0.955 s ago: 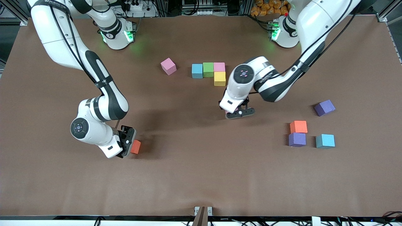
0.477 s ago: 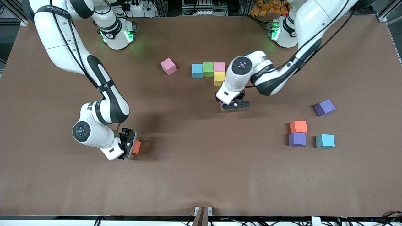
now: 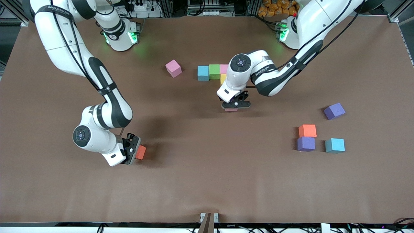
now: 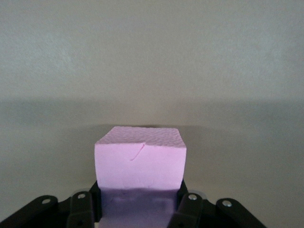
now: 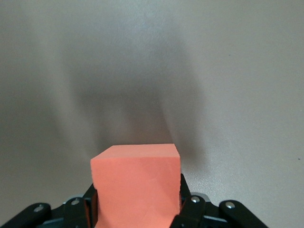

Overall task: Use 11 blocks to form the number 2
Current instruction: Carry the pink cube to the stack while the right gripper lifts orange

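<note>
A row of blue, green and pink blocks lies mid-table, with a yellow block against the pink one, partly hidden by the left arm. My left gripper is shut on a pink block over the table close to the yellow block. That block fills the left wrist view between the left gripper fingers. My right gripper is shut on an orange block, low over the table toward the right arm's end. The right wrist view shows this block in the right gripper.
A loose pink block lies beside the row toward the right arm's end. Toward the left arm's end lie a purple block, an orange block, another purple block and a blue block.
My left gripper has carried the pink block toward the yellow block and the row. My right gripper has barely shifted, but has now closed on the orange block.
</note>
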Controlling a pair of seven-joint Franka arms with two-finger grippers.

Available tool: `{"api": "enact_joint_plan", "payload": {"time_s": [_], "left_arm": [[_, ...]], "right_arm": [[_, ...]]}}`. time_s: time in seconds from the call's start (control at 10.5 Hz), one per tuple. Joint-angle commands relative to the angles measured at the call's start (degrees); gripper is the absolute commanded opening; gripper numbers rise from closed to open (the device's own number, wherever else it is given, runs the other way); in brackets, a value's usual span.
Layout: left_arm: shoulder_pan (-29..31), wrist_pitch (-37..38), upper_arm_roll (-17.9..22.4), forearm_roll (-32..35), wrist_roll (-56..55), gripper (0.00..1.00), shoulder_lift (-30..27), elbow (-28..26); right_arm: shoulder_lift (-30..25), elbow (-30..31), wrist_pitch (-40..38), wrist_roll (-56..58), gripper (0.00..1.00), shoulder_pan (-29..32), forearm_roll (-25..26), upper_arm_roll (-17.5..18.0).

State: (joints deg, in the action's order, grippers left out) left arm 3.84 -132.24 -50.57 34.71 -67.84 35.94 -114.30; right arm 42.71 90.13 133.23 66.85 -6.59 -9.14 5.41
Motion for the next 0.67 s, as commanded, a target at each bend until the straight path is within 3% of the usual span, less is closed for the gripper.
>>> {"api": "enact_joint_plan", "payload": {"time_s": [0.0, 0.57], "left_arm": [[-1.03, -0.56, 0.12, 2.12, -3.44, 0.50, 0.80, -0.22], [-3.14, -0.56, 0.30, 3.26, -7.66, 0.50, 1.94, -0.75]], "right_arm": [[0.18, -2.23, -0.86, -5.75, 0.27, -0.61, -1.05, 0.57], [-1.75, -2.68, -2.97, -26.03, 0.27, -7.28, -0.26, 0.48]]}}
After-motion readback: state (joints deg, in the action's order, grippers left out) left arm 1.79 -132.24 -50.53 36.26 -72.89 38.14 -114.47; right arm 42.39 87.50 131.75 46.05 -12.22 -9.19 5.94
